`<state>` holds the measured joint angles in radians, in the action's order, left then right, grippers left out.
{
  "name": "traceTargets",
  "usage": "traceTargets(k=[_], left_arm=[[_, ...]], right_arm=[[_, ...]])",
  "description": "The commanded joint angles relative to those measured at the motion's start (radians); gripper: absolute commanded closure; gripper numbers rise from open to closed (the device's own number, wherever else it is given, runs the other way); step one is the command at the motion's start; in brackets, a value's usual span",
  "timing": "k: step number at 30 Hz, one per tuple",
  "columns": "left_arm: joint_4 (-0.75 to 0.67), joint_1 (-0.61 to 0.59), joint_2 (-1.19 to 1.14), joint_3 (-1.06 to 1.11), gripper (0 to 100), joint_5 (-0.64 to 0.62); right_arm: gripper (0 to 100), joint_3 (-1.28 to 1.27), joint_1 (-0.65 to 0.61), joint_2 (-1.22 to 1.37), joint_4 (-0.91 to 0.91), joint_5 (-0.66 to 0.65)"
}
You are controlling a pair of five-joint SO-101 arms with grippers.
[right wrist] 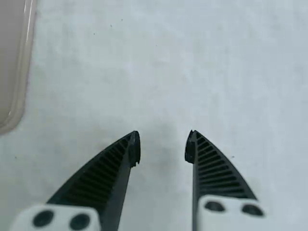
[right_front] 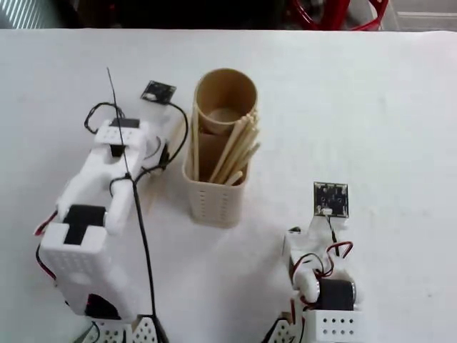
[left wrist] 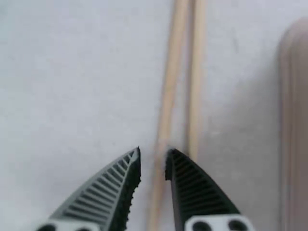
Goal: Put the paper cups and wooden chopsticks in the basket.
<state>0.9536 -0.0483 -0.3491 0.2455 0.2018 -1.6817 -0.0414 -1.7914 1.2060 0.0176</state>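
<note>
The beige slotted basket [right_front: 216, 199] stands mid-table with paper cups [right_front: 227, 100] and several wooden chopsticks [right_front: 239, 151] in it. Two more chopsticks [left wrist: 180, 86] lie side by side on the white table next to the basket's wall [left wrist: 294, 125]. My left gripper [left wrist: 153, 156] hangs low over them, open by a narrow gap, and one chopstick runs between its fingertips. The left arm [right_front: 107, 179] reaches to the basket's left side. My right gripper [right wrist: 162, 144] stands open over bare table with nothing in it, and the basket's edge [right wrist: 14, 72] is off to one side.
The right arm [right_front: 325, 275] sits folded at the front right. Black cables [right_front: 143, 229] trail along the left arm. There is open white table to the right of the basket and behind it. Dark and red objects lie beyond the table's far edge.
</note>
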Motion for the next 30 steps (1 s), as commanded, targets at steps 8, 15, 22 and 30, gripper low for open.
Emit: traceTargets(k=[8, 15, 22, 30], left_arm=[[0.017, 0.001, 0.004, -0.041, 98, -0.052], [0.032, -0.025, 0.027, -0.044, 98, -0.057], [-0.020, -0.054, 0.321, 0.124, 98, -0.080], [-0.137, -0.008, 0.954, 0.324, 98, -0.103]], right_arm=[[83.9, -0.009, -0.002, -0.008, 0.007, -0.008], [83.9, -0.009, -0.002, -0.008, 0.007, -0.008], [83.9, -0.009, -0.004, -0.008, 0.007, -0.008], [83.9, -0.009, -0.004, -0.010, 0.007, -0.008]])
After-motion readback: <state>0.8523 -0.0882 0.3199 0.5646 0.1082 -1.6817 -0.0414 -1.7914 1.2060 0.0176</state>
